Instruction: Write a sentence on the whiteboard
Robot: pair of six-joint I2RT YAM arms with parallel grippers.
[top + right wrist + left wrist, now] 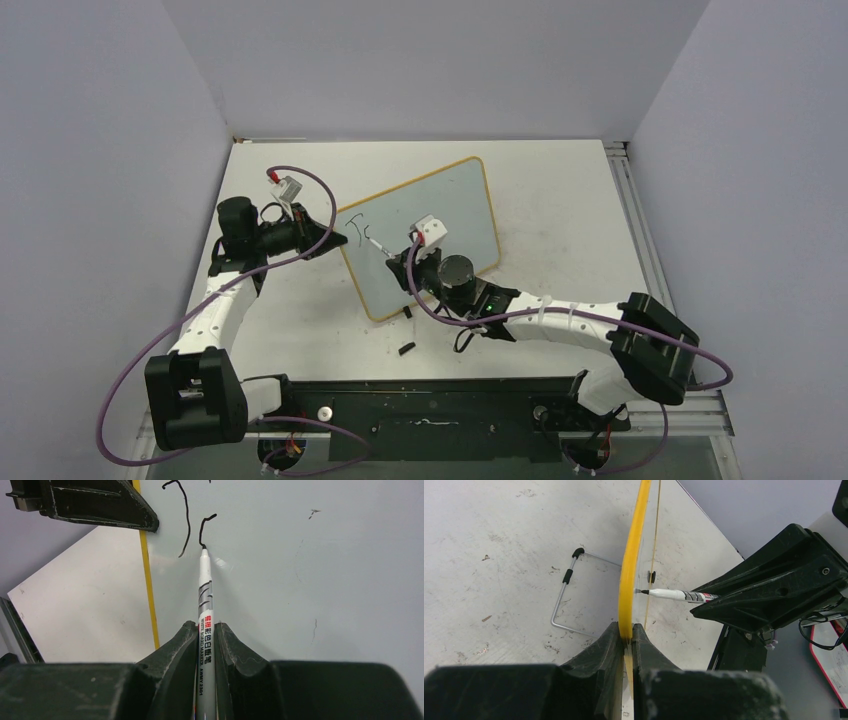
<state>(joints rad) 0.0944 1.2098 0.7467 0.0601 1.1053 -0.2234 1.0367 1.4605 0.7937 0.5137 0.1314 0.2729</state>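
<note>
Both claws are clenched: the left gripper [625, 630] pinches the yellow frame of the whiteboard, and the right gripper [206, 630] grasps a white marker by its barrel. Seen from above, a matte white table [560, 220] fills the middle of the view, walled in pale grey on three sides. The whiteboard [450, 195] lies near the table's centre, turned askew so its long edges run from about eight o'clock to two o'clock. The left arm reaches in from seven o'clock and holds the board's edge at nine o'clock. The right arm stretches in from four o'clock, its claw over the board's lower left part. The marker [205, 590] points toward ten o'clock, its black tip touching the glossy surface. Of the sentence [187, 520], only three thin black strokes show, close to the board's nine o'clock edge: two forming a T-like shape, and a shorter curl ending at the marker tip. A bent wire stand [561, 595] with black sleeves lies on the table just beside the board. A small black piece [406, 349] lies loose at six o'clock of the board.
</note>
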